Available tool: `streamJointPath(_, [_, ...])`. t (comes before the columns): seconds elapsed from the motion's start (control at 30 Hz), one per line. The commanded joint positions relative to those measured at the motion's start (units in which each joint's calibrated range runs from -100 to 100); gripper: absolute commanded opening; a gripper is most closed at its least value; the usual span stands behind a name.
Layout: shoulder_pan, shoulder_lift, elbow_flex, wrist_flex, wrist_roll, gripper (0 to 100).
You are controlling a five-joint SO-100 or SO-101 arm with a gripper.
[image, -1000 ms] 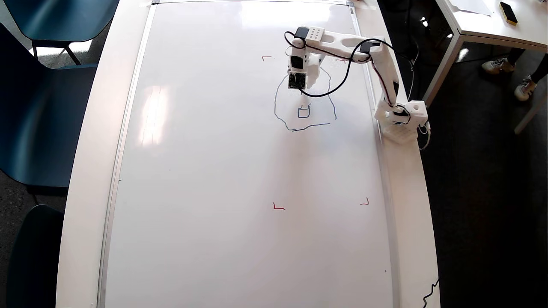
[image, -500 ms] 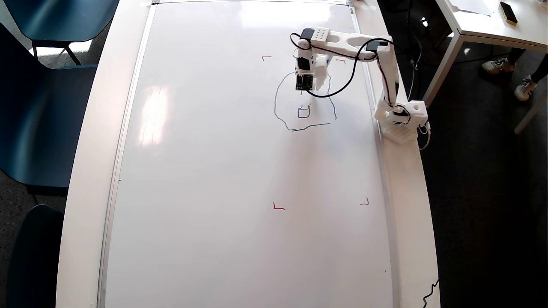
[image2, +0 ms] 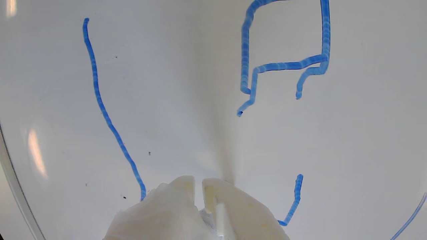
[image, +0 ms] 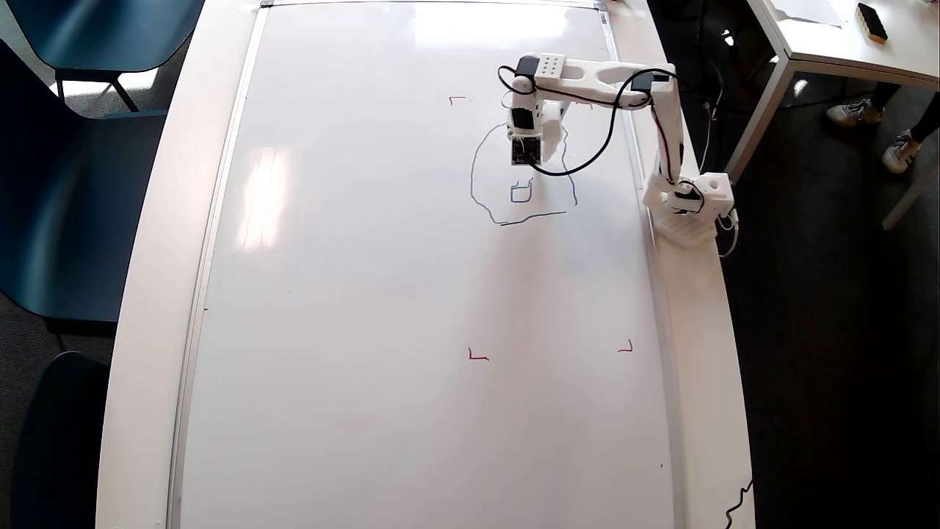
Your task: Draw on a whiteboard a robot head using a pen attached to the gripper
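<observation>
The whiteboard (image: 367,294) fills the table top. On its upper right part is the robot head (image: 474,184), a wobbly blue outline with a small square mouth (image: 521,193) inside. My gripper (image: 546,145) hangs over the upper part of that outline, just above the mouth. In the wrist view the gripper (image2: 199,182) rises from the bottom edge, its two white jaws shut to a thin slit over the whiteboard (image2: 166,100). Ahead of it lie a squarish blue shape (image2: 283,65), a long blue line (image2: 103,110) and a short stroke (image2: 295,200). I cannot make out the pen.
The arm's base (image: 690,209) sits on the white table rim at the right, with a black cable (image: 587,150) looping over the drawing. Red corner marks (image: 477,355) dot the board. Blue chairs (image: 66,184) stand left; another table (image: 844,44) is at the upper right.
The gripper has shifted to the right and slightly down over the drawing, and the upper arm has swung with it. The blue lines look the same.
</observation>
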Motion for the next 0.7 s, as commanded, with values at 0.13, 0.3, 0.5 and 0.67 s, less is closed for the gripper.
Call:
streamJointPath(0.13, [-1.6, -1.4, -2.3, -1.1, -0.3, 1])
streamJointPath(0.3, [-2.4, 1.3, -5.9, -0.8, -0.9, 1])
streamJointPath(0.5, [-2.4, 2.7, -6.5, -1.1, -0.9, 1])
streamJointPath(0.67, [-2.4, 4.1, -8.4, -1.0, -0.9, 1])
